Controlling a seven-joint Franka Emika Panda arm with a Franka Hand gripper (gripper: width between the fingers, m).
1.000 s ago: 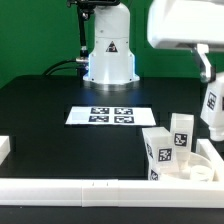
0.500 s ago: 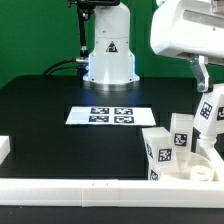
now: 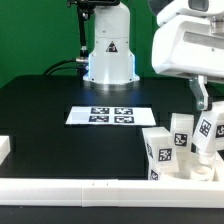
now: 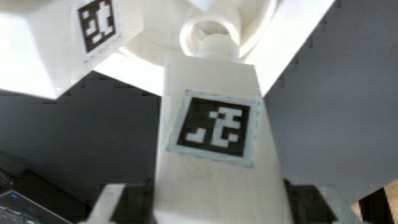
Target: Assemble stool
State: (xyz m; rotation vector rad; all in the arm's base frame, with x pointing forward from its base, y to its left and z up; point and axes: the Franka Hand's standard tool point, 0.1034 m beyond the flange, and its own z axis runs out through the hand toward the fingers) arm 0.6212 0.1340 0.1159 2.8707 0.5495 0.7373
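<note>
My gripper (image 3: 207, 112) is clenched on a stool leg (image 3: 209, 135), fingers (image 4: 114, 200) flanking its tagged face. The held leg hangs tilted at three o'clock in the exterior view, above the seat (image 3: 192, 168). Two more legs (image 3: 159, 152) stand just beside it. Marker board (image 3: 108, 115) lies well apart at center.

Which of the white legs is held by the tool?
The tilted leg at the exterior view's far right, gripped by the tool. The other two legs stand free, upright.
</note>
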